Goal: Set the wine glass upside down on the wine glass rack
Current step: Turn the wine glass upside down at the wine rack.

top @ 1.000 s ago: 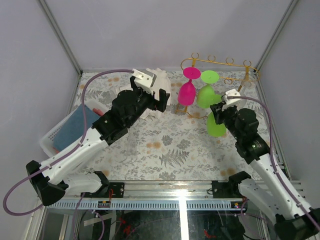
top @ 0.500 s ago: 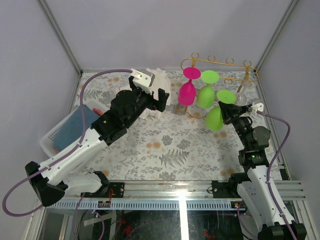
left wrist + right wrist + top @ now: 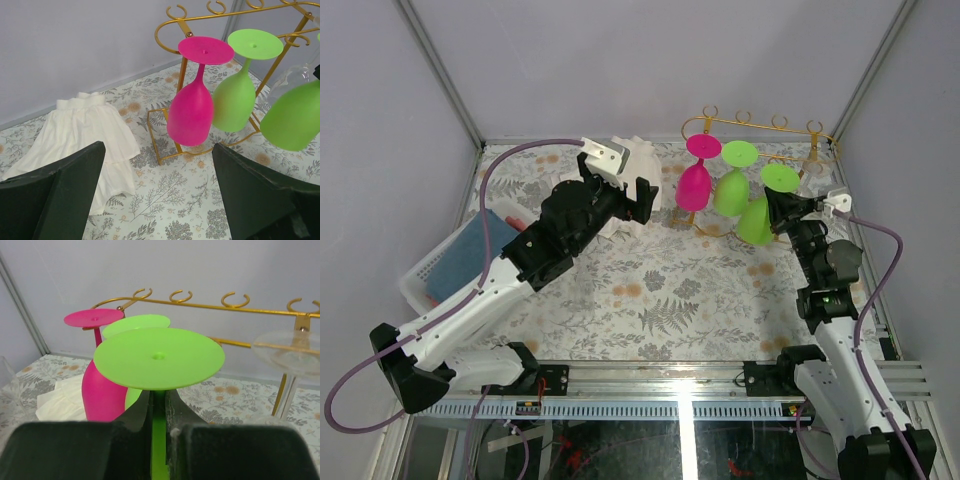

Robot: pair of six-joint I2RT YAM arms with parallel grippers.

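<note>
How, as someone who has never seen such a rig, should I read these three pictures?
Two robot arms are bolted to a flowery table. One picture looks down from above; the other two come from a camera on each wrist. The left gripper hangs open and empty. The right gripper is shut on the stem of a green wine glass, held upside down at the gold rack, where a pink glass, a second green glass and a clear glass hang. A white cloth and a white basket lie on the table.
</note>
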